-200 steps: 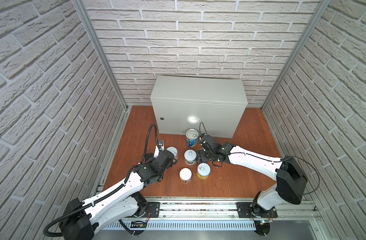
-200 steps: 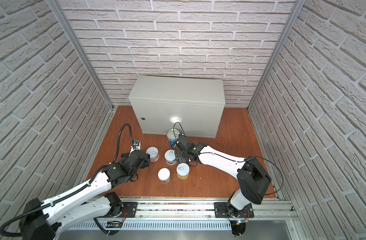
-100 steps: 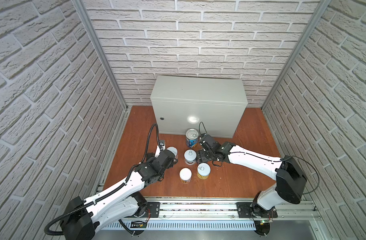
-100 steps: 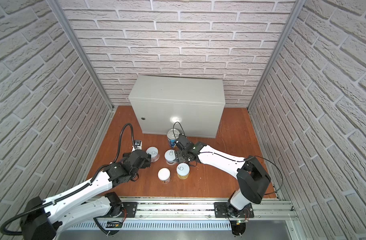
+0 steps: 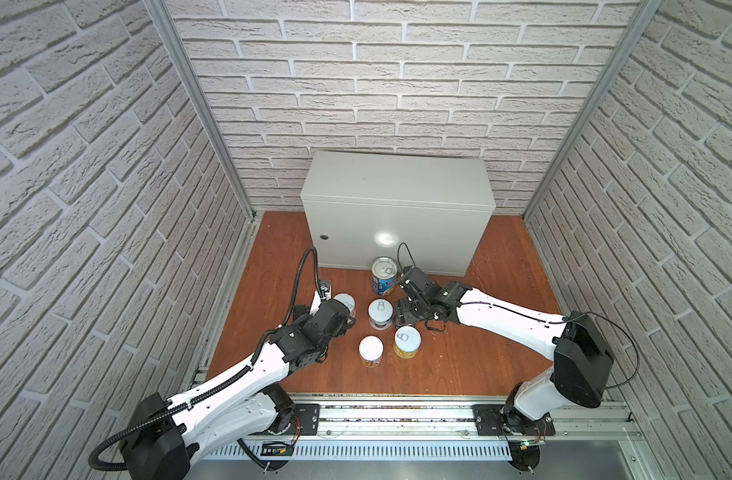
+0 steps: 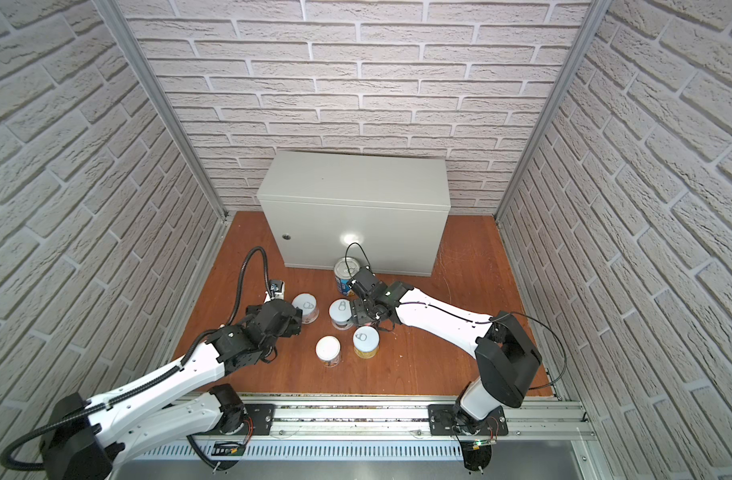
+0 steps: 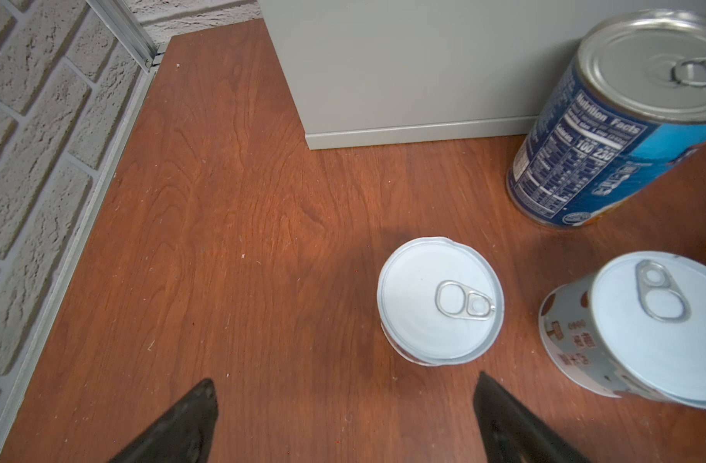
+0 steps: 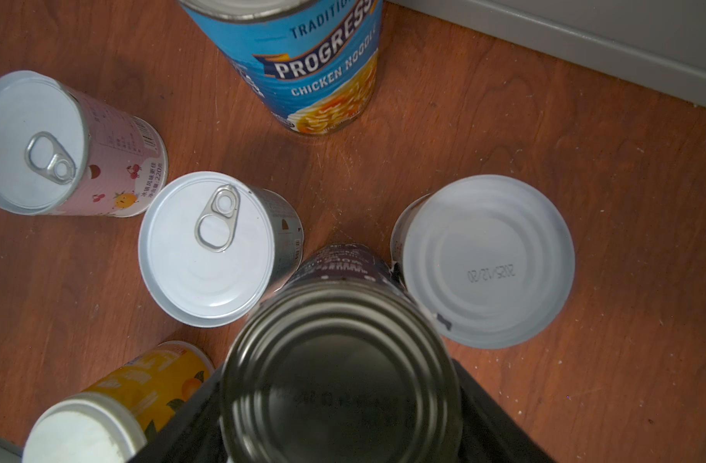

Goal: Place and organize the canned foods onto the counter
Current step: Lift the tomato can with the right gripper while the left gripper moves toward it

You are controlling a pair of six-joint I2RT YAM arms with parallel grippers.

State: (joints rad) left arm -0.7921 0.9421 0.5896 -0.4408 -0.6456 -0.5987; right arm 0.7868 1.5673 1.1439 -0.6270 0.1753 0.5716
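Several canned foods stand on the wooden floor in front of the counter (image 5: pixel 397 208) (image 6: pixel 356 199), whose top is bare. My right gripper (image 5: pixel 403 313) (image 6: pixel 358 316) (image 8: pixel 339 413) is shut on a tall dark-labelled can (image 8: pixel 341 377) with a silver top; in both top views the gripper hides this can. Beside it stand the blue Progresso can (image 5: pixel 384 276) (image 8: pixel 303 60) and a white-topped can (image 5: pixel 380 313) (image 8: pixel 207 248). My left gripper (image 5: pixel 348 322) (image 7: pixel 343 401) is open, just short of a short white can (image 5: pixel 345 303) (image 7: pixel 439 300) that lies off towards one finger.
A yellow can (image 5: pixel 407 341) and a white-lidded yellow can (image 5: pixel 371 351) stand nearer the front rail. A white can with its ringless end up (image 8: pixel 483 260) sits close to the held can. Brick walls enclose three sides of the floor (image 5: pixel 501 332).
The left arm has crept slightly towards the short white can. The right gripper has stayed in place, closed round its can.
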